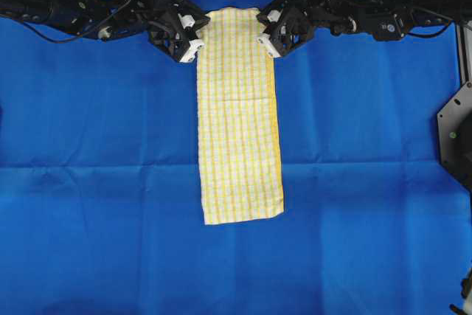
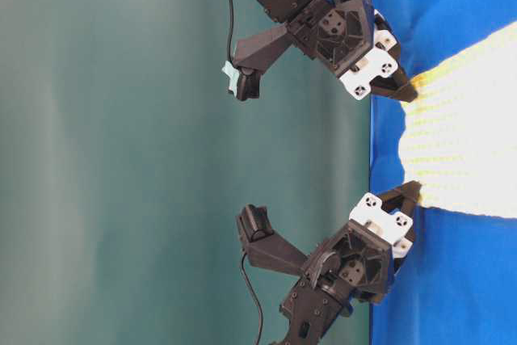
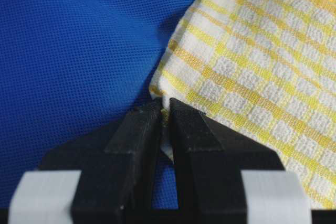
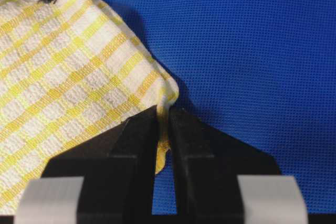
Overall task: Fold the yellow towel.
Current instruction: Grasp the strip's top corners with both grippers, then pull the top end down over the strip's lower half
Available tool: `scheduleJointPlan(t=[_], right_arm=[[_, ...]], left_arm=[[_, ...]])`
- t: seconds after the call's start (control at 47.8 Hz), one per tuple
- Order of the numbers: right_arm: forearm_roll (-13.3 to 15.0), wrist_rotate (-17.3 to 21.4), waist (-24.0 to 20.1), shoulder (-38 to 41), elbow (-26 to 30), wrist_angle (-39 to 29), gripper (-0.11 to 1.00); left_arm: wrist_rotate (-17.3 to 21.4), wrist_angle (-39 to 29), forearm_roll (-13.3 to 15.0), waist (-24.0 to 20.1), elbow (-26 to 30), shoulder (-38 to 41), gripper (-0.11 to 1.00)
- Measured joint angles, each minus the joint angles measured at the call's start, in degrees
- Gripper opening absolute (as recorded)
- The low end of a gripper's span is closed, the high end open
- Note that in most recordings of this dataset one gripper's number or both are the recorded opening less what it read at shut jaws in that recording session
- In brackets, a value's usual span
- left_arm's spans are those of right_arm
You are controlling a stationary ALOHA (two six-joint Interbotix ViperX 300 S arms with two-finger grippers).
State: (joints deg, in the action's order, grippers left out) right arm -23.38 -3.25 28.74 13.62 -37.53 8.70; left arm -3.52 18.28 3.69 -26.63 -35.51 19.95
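**Both grippers are pinching the far corners of the towel**

In the overhead view, the two arms are reaching in from the top corners. The left gripper [image 1: 198,35] and the right gripper [image 1: 264,32] are sitting at the two upper corners of the yellow towel [image 1: 240,123], which is lying as a long narrow strip on the blue cloth [image 1: 88,182].

In the table-level view, both grippers are tilting down and their dark tips are meeting the towel's near edge.

In the left wrist view, the fingers [image 3: 139,135] are clamping a towel corner between them.

In the right wrist view, the fingers [image 4: 191,140] are gripping the other corner, slightly crumpled.
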Motion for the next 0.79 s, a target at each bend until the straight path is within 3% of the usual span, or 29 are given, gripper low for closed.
scheduleJointPlan(t=[0.544,0.795], right_arm=[[-1.58,0.00,0.62,-2.11,-1.14,1.85,0.06],[-2.02,0.00,-0.62,-7.82,-4.66,1.85,0.06]], left_arm=[[0.88,-4.48,-0.35,-2.81,1.49,-4.22,0.04],[0.70,-4.92,-0.35,0.18,-1.05,-8.79,0.04]])
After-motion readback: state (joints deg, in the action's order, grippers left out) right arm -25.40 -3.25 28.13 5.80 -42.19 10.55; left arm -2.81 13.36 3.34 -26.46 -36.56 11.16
